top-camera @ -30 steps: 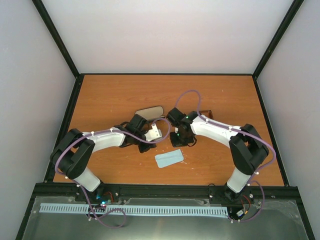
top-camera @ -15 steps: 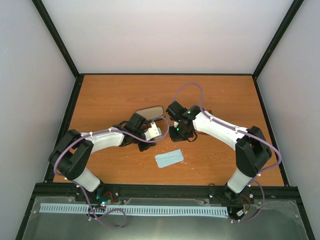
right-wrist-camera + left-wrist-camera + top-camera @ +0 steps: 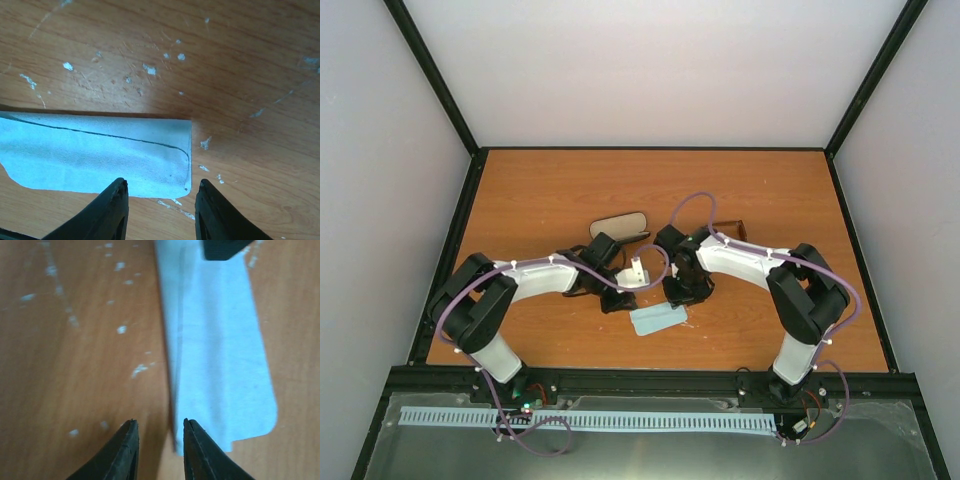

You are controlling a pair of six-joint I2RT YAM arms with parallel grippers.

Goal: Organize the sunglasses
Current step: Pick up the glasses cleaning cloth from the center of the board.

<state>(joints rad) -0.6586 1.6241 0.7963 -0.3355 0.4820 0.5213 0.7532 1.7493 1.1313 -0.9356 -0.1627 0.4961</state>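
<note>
Cloth handling looks like the step in hand — left gripper (image 3: 157, 426) and right gripper (image 3: 160, 186) both hover low over the blue cloth (image 3: 658, 320), jaws parted, nothing held. Sunglasses (image 3: 735, 228) sit behind the right arm (image 3: 740, 256), right of the beige case (image 3: 618, 225). Next move probably means gripping the cloth.

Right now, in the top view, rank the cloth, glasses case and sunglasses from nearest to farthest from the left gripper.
From the left gripper:
1. Blue cloth, right beside it.
2. Beige case, farther back.
3. Sunglasses, back right.
</note>
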